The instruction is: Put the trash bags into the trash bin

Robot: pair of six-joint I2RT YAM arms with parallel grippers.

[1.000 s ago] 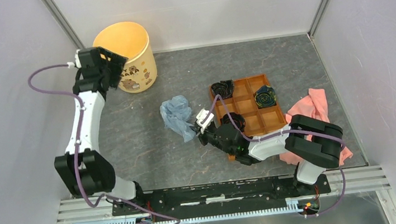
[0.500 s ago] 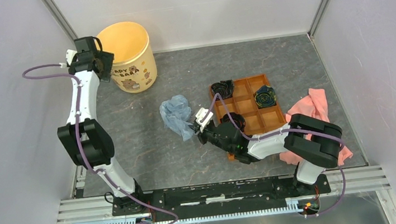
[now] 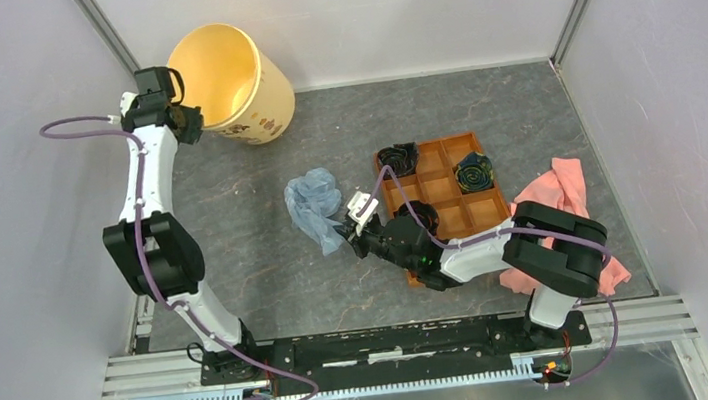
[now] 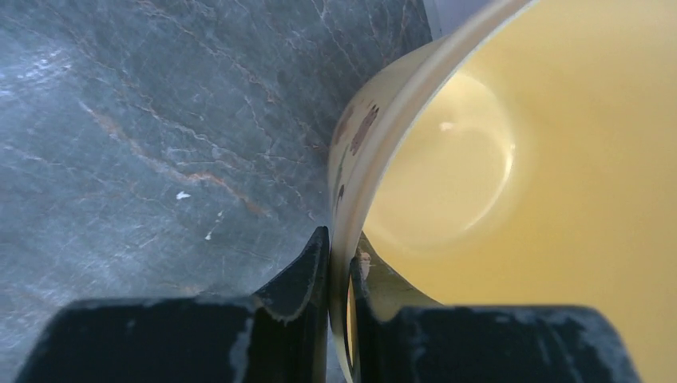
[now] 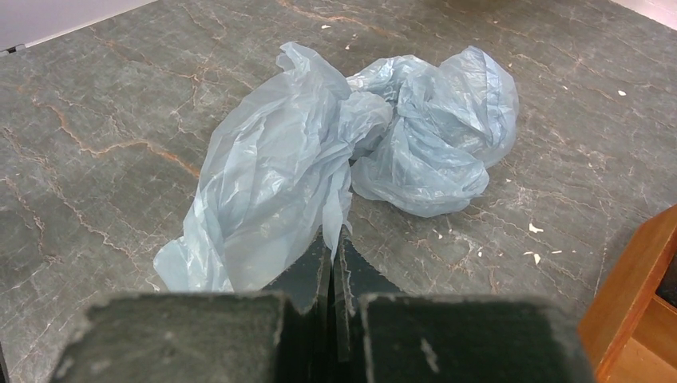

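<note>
One bag (image 3: 315, 204), one bin (image 3: 266, 109), one tray (image 3: 440, 190), one cloth (image 3: 560, 189)

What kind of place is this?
Probably a robot practice booth: left arm and right arm bolted to a metal rail, plain walls around the table, trash bin and trash bag as props.

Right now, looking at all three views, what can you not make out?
Trash bag handles: crumpled folds hide them, top and right wrist views.
Trash bin lettering: too small in the top view; edge-on in the left wrist view.
Bin's base: hidden under its own tilted wall, top view.
Pink cloth: right arm covers its near part, top view.
Orange tray: cut off by the right wrist view's edge.
</note>
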